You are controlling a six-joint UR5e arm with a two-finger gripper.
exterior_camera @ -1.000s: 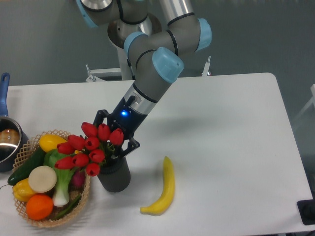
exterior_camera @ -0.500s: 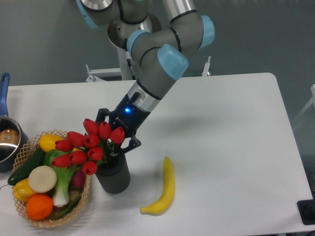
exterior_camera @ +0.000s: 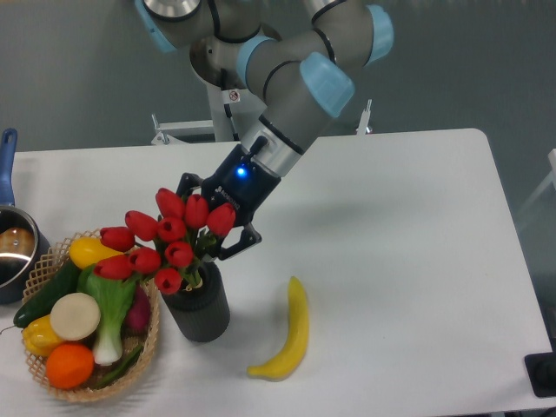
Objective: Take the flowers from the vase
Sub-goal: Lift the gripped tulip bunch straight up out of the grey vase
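Observation:
The flowers, a bunch of red tulip buds with green leaves, lean left over the dark grey ribbed vase near the table's front left. Their stems still reach down into the vase's mouth. My gripper comes in from the upper right, its black fingers closed around the stems just behind the buds, above the vase rim. The fingertips are partly hidden by the buds.
A wicker basket of produce stands right beside the vase on the left. A yellow banana lies to the right of the vase. A pot with a blue handle sits at the left edge.
My gripper has risen and shifted slightly right, lifting the flowers higher; the buds now sit well above the vase rim. The vase has stayed in place.

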